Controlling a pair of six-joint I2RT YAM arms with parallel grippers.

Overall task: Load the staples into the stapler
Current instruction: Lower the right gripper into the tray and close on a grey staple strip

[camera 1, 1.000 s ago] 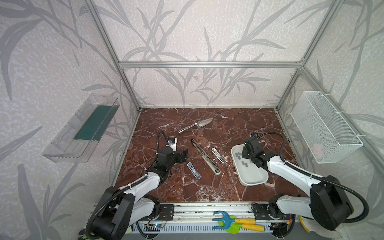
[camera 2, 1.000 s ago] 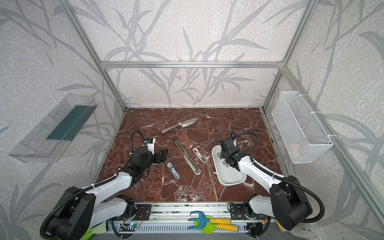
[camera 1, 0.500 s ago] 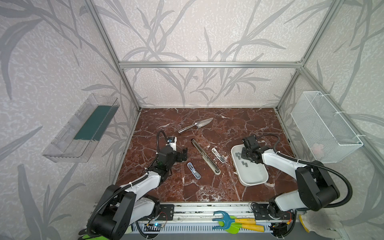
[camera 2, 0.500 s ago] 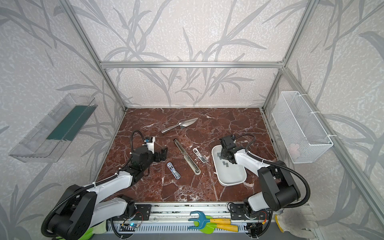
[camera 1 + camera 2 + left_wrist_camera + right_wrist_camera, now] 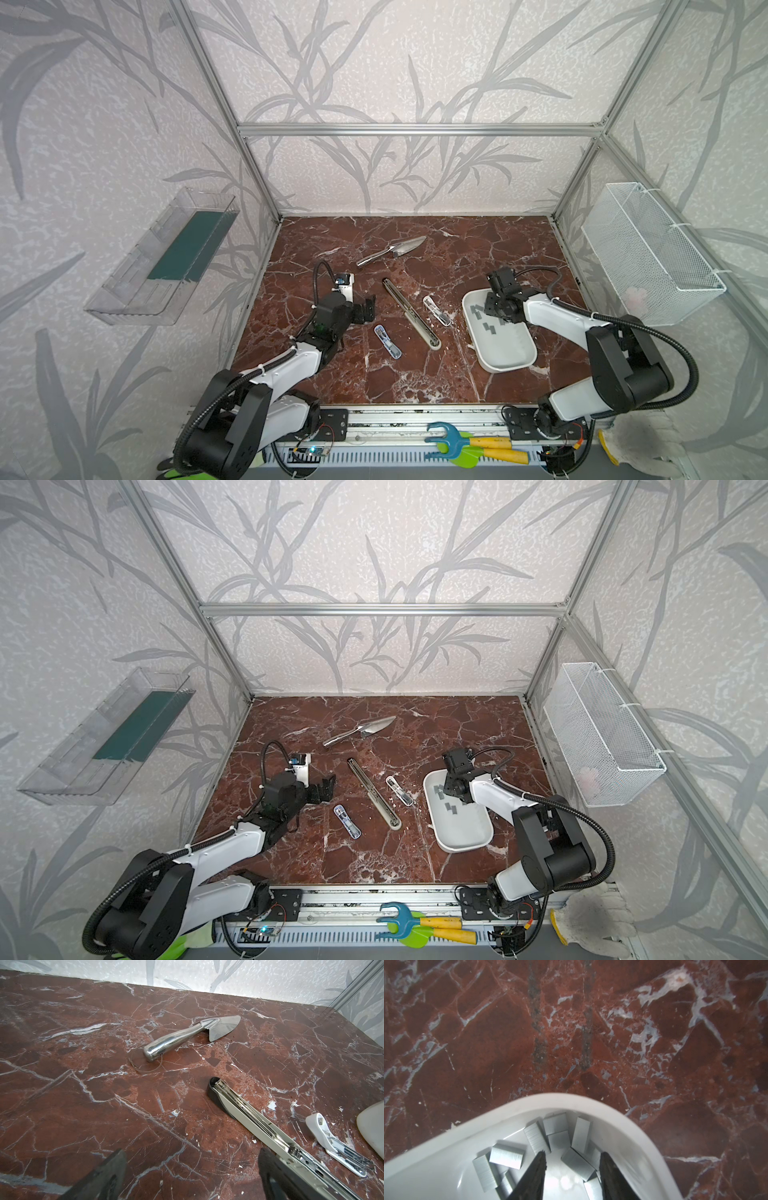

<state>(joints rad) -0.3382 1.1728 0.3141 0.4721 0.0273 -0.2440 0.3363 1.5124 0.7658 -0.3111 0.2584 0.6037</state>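
1. We see pale walls [image 5: 395, 62] with grey leaf sprays, edged by aluminium bars [image 5: 415, 129].
2. We see a red-brown marble floor [image 5: 478, 245] with white veins.
3. We find a clear bin [image 5: 137, 291] on one wall, a white wire basket [image 5: 648, 257] opposite.

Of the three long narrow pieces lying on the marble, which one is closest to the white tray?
The small white piece, lying right beside the tray; the long open stapler and the blue-tinted piece lie farther from it.

The red marble table [image 5: 478, 249] carries a silver trowel [image 5: 392, 250], an open stapler [image 5: 410, 313], two small parts [image 5: 437, 310] [image 5: 387, 341] and a white tray [image 5: 509, 347].
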